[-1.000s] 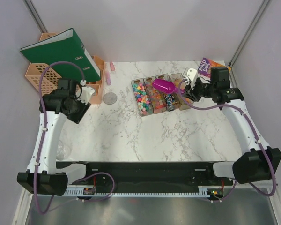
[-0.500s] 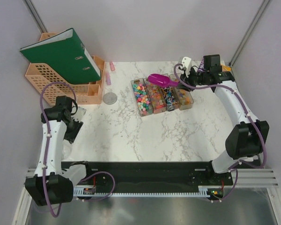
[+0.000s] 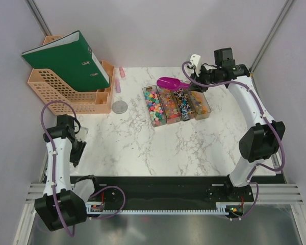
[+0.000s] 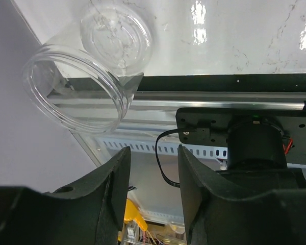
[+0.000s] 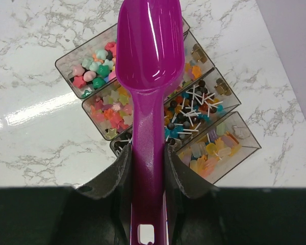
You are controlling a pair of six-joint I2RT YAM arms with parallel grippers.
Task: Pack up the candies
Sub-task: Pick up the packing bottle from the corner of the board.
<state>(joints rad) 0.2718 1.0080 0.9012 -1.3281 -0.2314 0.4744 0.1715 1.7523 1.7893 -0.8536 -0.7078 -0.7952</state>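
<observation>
Candies [image 5: 99, 109], tiny multicoloured sweets, fill the clear rectangular trays [image 5: 243, 131]. Right gripper [image 5: 148, 153] pinches the purple plastic scoop [image 5: 150, 51]: dip bowl-first, lift level. Left gripper [image 4: 152, 166] jaws spread, empty.

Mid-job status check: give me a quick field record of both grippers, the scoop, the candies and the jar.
right gripper: shut on the handle of the purple scoop
scoop bowl: empty, held over the clear trays
candies: in the trays, none in the scoop
left gripper: open, nothing between its fingers
clear jar: upright, empty, mouth toward the left wrist camera, ahead of the left gripper and not touched
</observation>
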